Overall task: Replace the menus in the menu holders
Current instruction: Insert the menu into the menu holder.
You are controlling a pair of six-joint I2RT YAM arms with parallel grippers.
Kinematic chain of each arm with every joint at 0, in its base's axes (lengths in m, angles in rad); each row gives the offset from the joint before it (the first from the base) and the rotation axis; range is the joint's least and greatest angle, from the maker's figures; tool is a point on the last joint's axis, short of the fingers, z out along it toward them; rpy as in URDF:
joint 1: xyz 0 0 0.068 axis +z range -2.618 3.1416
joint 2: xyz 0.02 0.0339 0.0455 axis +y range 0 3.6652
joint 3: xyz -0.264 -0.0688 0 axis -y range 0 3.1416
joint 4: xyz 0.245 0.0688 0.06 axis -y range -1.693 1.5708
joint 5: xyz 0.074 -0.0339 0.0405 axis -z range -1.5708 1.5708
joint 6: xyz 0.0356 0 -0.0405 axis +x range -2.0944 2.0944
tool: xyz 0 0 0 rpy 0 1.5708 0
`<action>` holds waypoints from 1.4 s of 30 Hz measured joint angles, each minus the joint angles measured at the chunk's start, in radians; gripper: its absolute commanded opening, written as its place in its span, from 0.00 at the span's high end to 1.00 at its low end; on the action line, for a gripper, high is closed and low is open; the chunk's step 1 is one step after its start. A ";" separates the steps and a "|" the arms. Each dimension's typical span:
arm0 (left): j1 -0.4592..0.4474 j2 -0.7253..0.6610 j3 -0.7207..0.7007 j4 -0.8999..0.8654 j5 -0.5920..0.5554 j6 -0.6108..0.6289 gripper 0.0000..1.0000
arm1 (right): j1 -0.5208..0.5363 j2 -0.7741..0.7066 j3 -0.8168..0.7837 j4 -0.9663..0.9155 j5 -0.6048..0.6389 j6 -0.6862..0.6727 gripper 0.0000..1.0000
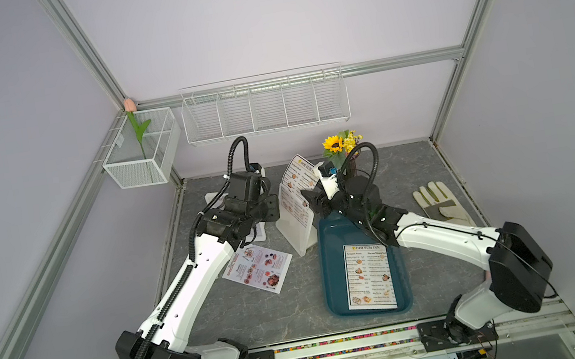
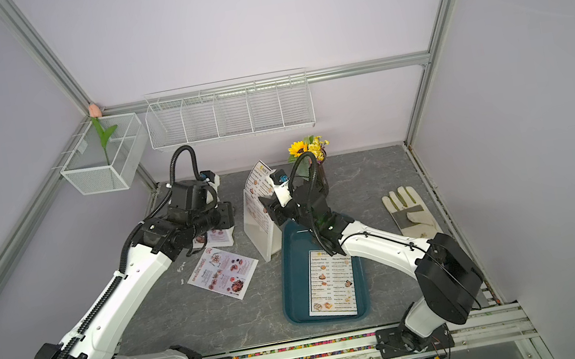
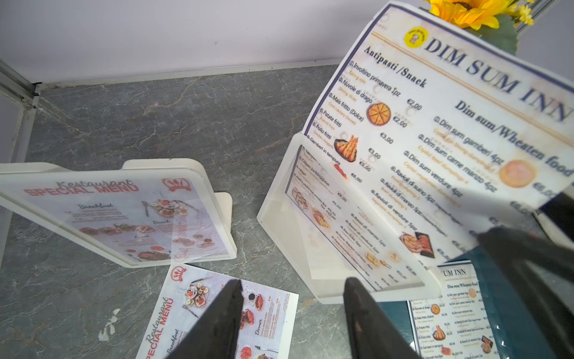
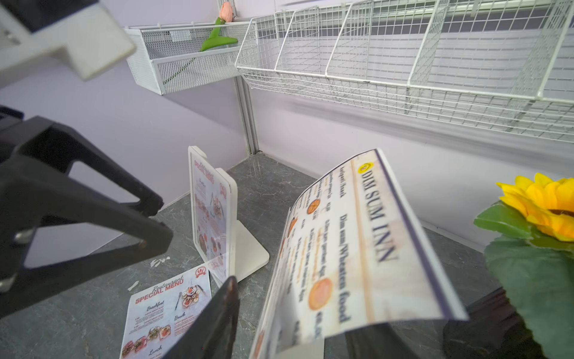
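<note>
A white "DIM SUM INN" menu stands partly inside the right menu holder, with its top curling out. My right gripper is open around the sheet's edge, and one finger is hidden behind the paper. The left menu holder holds a pinkish "SPECIAL MENU". My left gripper hovers open and empty above a loose special menu. Another Dim Sum menu lies in the teal tray.
A work glove lies at the right of the table. A sunflower vase stands just behind the right holder. A wire rack and a mesh basket with a tulip hang on the walls.
</note>
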 measured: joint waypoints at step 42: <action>0.000 -0.012 -0.012 0.013 0.000 -0.011 0.45 | 0.007 0.045 0.111 -0.335 -0.140 0.008 0.63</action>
